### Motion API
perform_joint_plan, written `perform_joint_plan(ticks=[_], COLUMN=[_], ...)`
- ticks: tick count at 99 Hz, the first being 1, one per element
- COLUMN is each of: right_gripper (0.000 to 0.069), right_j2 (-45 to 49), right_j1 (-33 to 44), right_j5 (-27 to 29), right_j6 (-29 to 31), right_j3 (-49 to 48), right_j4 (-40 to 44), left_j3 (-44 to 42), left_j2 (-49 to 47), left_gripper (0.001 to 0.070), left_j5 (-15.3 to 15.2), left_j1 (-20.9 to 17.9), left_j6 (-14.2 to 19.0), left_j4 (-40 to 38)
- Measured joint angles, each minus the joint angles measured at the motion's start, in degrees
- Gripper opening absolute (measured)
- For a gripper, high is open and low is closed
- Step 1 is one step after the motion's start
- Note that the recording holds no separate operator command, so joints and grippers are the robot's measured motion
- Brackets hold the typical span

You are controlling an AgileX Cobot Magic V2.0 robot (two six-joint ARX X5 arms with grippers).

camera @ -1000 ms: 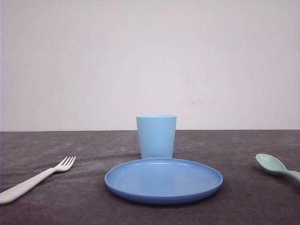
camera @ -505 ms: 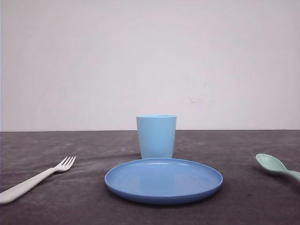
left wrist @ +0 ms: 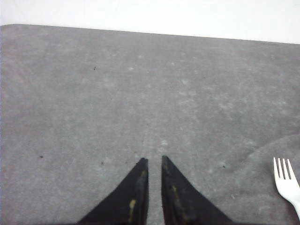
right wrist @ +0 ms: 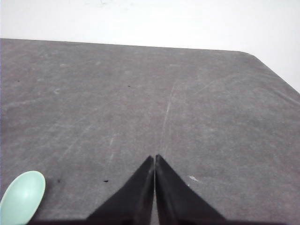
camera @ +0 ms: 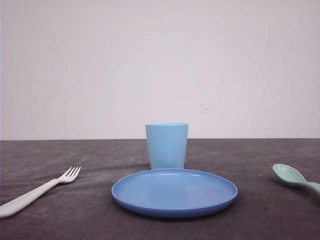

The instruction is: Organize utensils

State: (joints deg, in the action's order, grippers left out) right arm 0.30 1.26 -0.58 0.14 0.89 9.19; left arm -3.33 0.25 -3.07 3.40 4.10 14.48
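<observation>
A white fork [camera: 37,192] lies on the dark grey table at the front left, tines pointing toward the middle. Its tines [left wrist: 284,172] show in the left wrist view, off to one side of my left gripper [left wrist: 153,159]. That gripper hovers over bare table, its fingers fully shut and nothing between them. A pale mint-green spoon [camera: 292,176] lies at the front right, its handle running off the frame. Its bowl [right wrist: 22,197] appears in the right wrist view, beside my right gripper [right wrist: 154,157], which is shut on nothing.
A round blue plate [camera: 175,192] sits in the middle of the table between the two utensils. A light blue cup [camera: 167,146] stands upright just behind it. A plain white wall rises behind the table's far edge.
</observation>
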Motion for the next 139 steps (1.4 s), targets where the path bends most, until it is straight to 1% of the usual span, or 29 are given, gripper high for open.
perform_joint_plan(ticks=[8,16,27,36,39,45,67,79,91,103,111,125,133,139], right_gripper=[0.0002,0.0002,0.0002,0.0002,0.0002,0.0002,0.0002,0.0002,0.0002,0.0002,0.0002,0.0002,0.0002,0.0002], right_j2=[0.0,0.0,0.0,0.0,0.0,0.0,0.0,1.2,5.7,13.9,21.0,30.9,34.4,36.2], right_j1=[0.0,0.0,0.0,0.0,0.0,0.0,0.0,0.0,0.0,0.0,0.0,-0.8,-2.1,-3.1], right_j5=[-1.9,-4.6,-6.3,-7.0,-7.0,-7.0,-7.2,-7.2,-7.1,-7.0,-7.0,-6.8,-6.8,-6.9], right_j6=[2.2,6.8,12.3,14.3,15.0,16.3,20.9,22.5,22.5,20.4,17.2,11.6,9.6,8.6], right_j3=[0.0,0.0,0.0,0.0,0.0,0.0,0.3,4.1,11.9,21.3,28.6,39.9,43.9,45.4], right_j4=[0.0,0.0,0.0,0.0,0.0,0.0,0.9,4.0,3.9,5.6,9.8,17.1,19.6,21.3], left_j3=[0.2,0.2,0.3,0.3,0.3,0.3,0.5,-1.3,-7.3,-15.5,-22.3,-33.7,-38.6,-40.4], left_j2=[0.0,0.0,0.0,0.0,0.0,0.0,0.0,1.4,5.5,12.7,19.3,30.4,35.6,38.4], left_gripper=[0.0025,0.0025,0.0025,0.0024,0.0023,0.0023,0.0023,0.0023,0.0023,0.0023,0.0023,0.0023,0.0023,0.0023], left_j5=[0.0,0.0,0.0,0.7,1.5,2.2,2.4,2.4,2.4,2.4,2.4,2.9,3.2,4.0], left_j1=[0.0,0.0,0.0,0.0,0.0,0.0,0.0,0.0,0.0,0.0,0.0,0.1,0.6,1.3], left_j6=[1.0,2.8,4.0,5.0,5.5,6.6,10.5,12.9,14.0,13.9,12.7,9.6,8.5,7.9], left_j4=[-0.5,-0.6,-0.8,-0.9,-1.0,-1.0,-2.1,-1.3,-1.3,-0.6,2.0,9.0,12.0,12.9])
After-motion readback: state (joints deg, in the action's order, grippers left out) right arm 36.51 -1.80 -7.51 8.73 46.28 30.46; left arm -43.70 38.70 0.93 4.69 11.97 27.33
